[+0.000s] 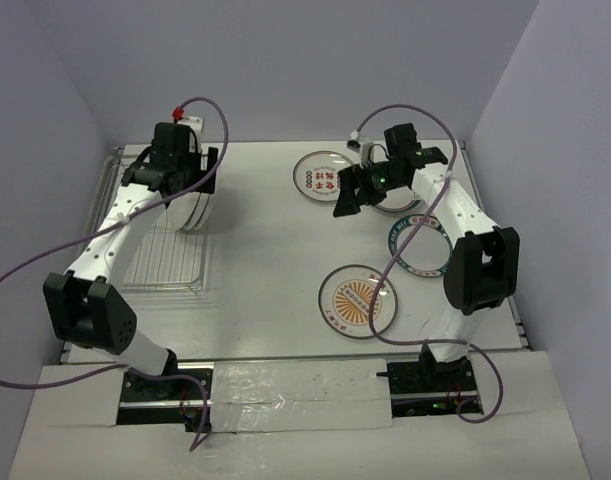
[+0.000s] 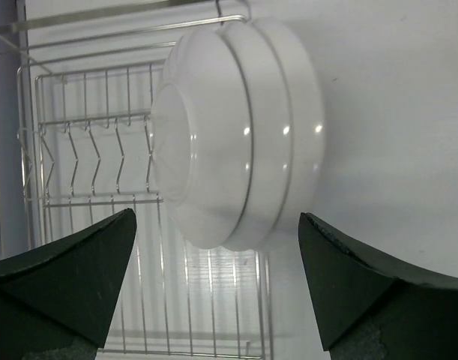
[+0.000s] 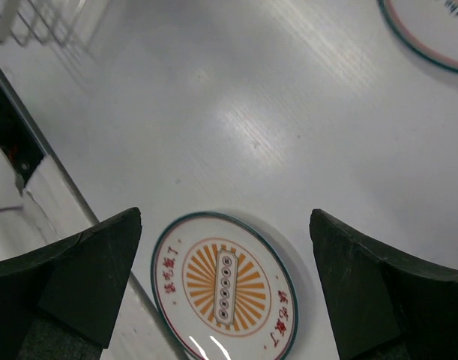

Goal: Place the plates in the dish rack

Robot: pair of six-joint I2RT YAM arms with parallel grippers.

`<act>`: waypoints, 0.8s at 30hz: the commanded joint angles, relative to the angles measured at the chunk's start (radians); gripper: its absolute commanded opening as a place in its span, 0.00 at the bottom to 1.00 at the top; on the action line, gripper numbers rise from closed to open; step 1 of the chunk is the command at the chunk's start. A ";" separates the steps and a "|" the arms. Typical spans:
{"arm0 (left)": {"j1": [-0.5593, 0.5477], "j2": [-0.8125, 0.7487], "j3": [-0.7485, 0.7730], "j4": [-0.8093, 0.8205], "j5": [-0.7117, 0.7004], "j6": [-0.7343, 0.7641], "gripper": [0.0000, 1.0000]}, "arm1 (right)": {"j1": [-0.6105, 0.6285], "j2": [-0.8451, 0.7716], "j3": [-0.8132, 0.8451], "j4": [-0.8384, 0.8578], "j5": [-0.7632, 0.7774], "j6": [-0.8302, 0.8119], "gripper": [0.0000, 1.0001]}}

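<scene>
Three white plates [image 2: 236, 135] stand on edge, backs toward the camera, at the right end of the silver wire dish rack [image 2: 86, 150]. My left gripper [image 2: 217, 219] hangs open just short of them, touching nothing. In the top view it [image 1: 181, 180] sits above the racked plates [image 1: 195, 208] and the dish rack [image 1: 155, 250]. My right gripper [image 1: 350, 195] is open and empty, held high over the table. Through its jaws I see the sunburst plate [image 3: 225, 289] lying flat; in the top view this plate [image 1: 358, 300] is at the front.
A red-lettered plate [image 1: 323, 178] lies flat at the back. A teal-ringed plate [image 1: 417, 245] lies to the right, and another plate [image 1: 397, 200] is partly hidden under the right arm. Purple cables loop over both arms. Walls close the table's sides.
</scene>
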 commanded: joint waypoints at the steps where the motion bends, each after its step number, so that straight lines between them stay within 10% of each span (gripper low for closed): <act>1: -0.006 -0.098 0.099 -0.025 0.141 -0.037 0.99 | -0.008 0.059 0.012 -0.194 0.003 -0.245 1.00; 8: -0.004 -0.192 0.085 -0.001 0.342 -0.031 0.99 | 0.007 0.154 -0.026 -0.380 0.056 -0.564 0.95; 24: -0.004 -0.215 0.042 0.030 0.371 -0.040 0.99 | 0.040 0.361 -0.117 -0.411 0.142 -0.712 0.74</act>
